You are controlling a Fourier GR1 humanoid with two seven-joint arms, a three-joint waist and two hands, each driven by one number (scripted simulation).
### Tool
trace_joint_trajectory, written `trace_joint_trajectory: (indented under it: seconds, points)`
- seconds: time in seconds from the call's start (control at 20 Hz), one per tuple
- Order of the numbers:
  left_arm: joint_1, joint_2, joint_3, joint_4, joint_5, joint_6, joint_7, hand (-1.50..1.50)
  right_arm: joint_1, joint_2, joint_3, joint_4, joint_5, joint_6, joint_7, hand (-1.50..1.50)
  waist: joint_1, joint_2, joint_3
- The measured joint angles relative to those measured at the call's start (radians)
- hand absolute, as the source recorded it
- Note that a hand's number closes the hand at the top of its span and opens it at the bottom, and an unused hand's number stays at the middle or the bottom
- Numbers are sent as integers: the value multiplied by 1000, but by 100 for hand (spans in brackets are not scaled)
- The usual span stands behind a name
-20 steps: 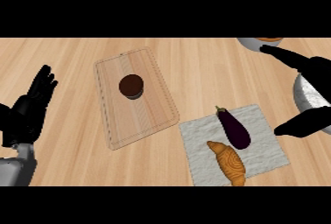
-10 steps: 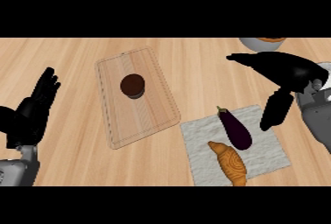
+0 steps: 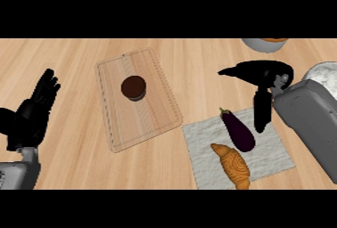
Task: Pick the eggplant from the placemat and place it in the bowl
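The right hand (image 3: 263, 84) hangs over the upper right edge of the grey placemat (image 3: 263, 153), fingers (image 3: 262, 113) pointing left, with the thumb pointing down toward the cloth; it holds nothing, and the pose reads as an approach from above meant to straddle the eggplant (image 3: 238, 132). That eggplant lies on the placemat just left of the thumb's tip, near it but apart, its stem end turned away from the robot, so its long body offers two free flanks to close on. Nearer the robot than the hand and a little left of it, a croissant (image 3: 232, 165) sits on the same cloth just below the eggplant's blunt end, close enough that a sloppy closing could nudge it. Well to the hand's left, a wooden cutting board (image 3: 154, 120) rests at a slant with a dark round object (image 3: 133, 87) on it. At the left border the left hand (image 3: 33, 118) rests open, fingers up. Beyond the right hand, at the far edge, part of a grey bowl (image 3: 265, 44) shows, the likely target. All of it sits on a pale wood-grain desk (image 3: 72, 58); nothing of the room beyond is visible.
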Motion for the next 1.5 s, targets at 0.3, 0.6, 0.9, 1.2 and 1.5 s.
trace_joint_trajectory:
  seconds: [0.3, 0.6, 0.9, 1.2, 1.5]
  points:
    - [-6, -14, 6, 5, -14, -6, 5, 0, 15, 32, 60, 57, 86, 33, -27, -150, -4, -1, 1]
    - [8, -22, 24, -10, -25, -16, 9, 0, 41, 35, 95, 33, 243, -54, -131, -150, -6, -1, 1]
    - [2, -32, 50, 21, -36, -44, -10, 0, 101, 78, 95, 62, 359, -102, -194, -150, -9, -2, 1]
    - [-11, -52, 61, 5, -58, -47, 12, 0, 166, 107, 67, 55, 428, -80, -214, -150, -11, -3, 1]
    - [-3, -72, 77, 0, -76, -58, 11, 0, 222, 133, 39, 49, 507, -94, -242, -150, -12, -3, 0]
